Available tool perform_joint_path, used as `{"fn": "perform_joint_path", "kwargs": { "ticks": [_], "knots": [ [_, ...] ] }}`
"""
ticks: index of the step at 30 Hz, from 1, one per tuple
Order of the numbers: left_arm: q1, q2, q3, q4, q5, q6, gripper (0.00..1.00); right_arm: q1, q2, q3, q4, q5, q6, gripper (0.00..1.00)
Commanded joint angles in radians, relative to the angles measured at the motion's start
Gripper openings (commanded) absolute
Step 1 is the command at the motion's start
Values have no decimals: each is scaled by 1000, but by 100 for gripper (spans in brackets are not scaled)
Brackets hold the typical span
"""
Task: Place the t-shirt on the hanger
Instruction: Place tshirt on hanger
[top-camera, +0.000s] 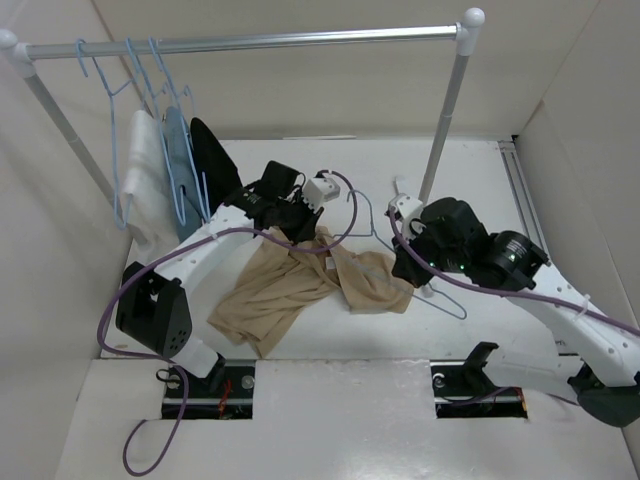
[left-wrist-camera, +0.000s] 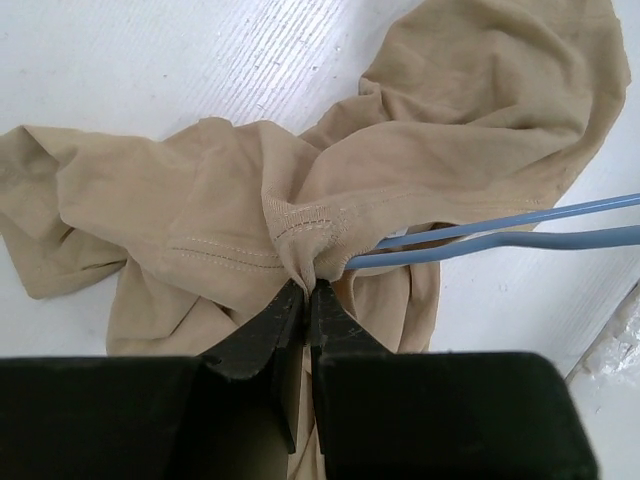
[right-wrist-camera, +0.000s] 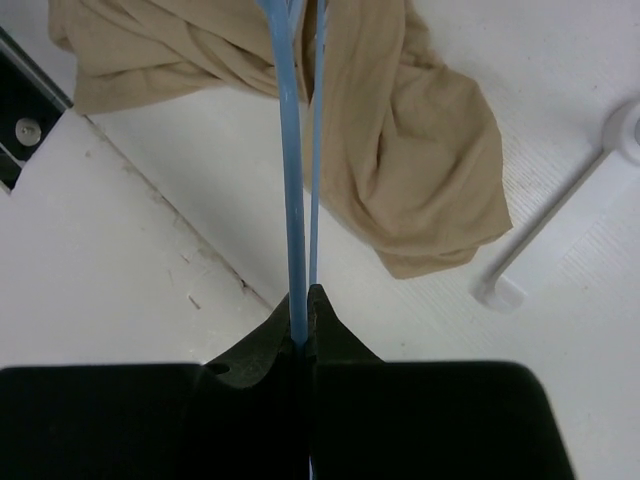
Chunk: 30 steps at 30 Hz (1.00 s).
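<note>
**Threading stage, both arms engaged.** The left fingers (left-wrist-camera: 262, 338) are pinched tight on a stitched hem fold of the t-shirt (top-camera: 290, 290), which lies crumpled near the middle of the desk (top-camera: 330, 350). The right fingers (right-wrist-camera: 258, 350) are clamped on the thin wires of the hanger (right-wrist-camera: 292, 180), whose far end passes beneath the cloth beside the pinched fold.

Likely failure modes:
- The fold may hold more than one layer, so the wire could run outside the opening or snag the seam.
- The slim wire may pivot or slip in its clamp as the cloth drags.
- Pulling may lift the bunched shirt rather than spread it.
</note>
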Motion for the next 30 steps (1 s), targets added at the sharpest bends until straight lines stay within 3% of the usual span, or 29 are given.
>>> {"fn": "perform_joint_path", "kwargs": {
  "ticks": [1,5,9,12,16,21,30],
  "knots": [
    [2,-18,46,1,-3,12,0,21,-28,35,-13,29,-6,0],
    [2,-9,66,1,22,3,0,31,-38,-17,19,60,5,0],
    [2,-9,103,-9,83,-22,0,31,-47,-104,161,3,5,0],
    [2,-9,158,-18,135,-48,0,40,-47,-170,284,-23,-35,0],
    [2,-20,190,-79,212,-57,0,40,-141,-273,493,75,-44,0],
    [-7,-40,190,-91,258,-37,0,40,-228,-459,908,139,-139,0],
    [-50,-49,350,-111,382,-60,0,40,-171,-608,1154,176,-300,0]
  ]
}}
